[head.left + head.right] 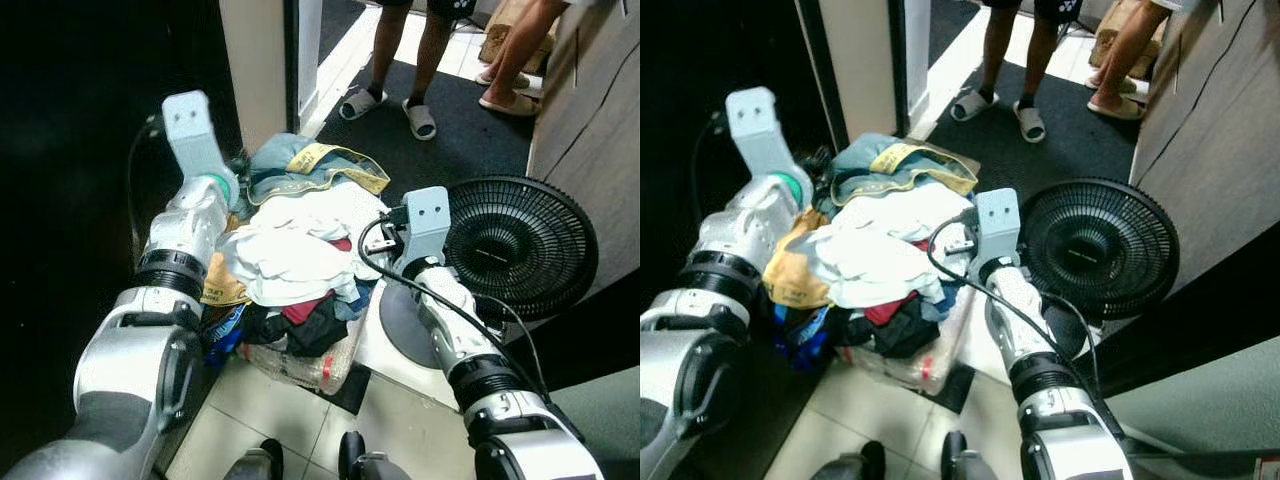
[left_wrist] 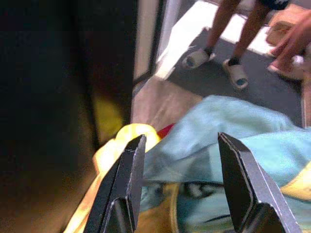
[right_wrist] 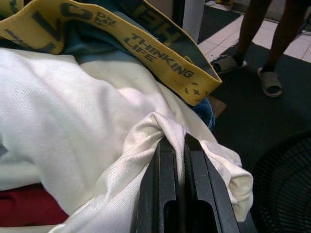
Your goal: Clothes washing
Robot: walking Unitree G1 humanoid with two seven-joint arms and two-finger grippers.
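Right pincer pinches one white garment; two people's legs behind.

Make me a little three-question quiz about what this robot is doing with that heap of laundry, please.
1. True or false: the right gripper has a fold of the white cotton garment pinched between its black fingers.
2. What are the left gripper's fingers doing above the light blue cloth? A) clamped on it B) spread apart, gripping nothing C) holding a bottle
3. Fill in: the round black object on the floor beside the clothes pile is a ______.

Key: 1 true; 2 B; 3 fan.
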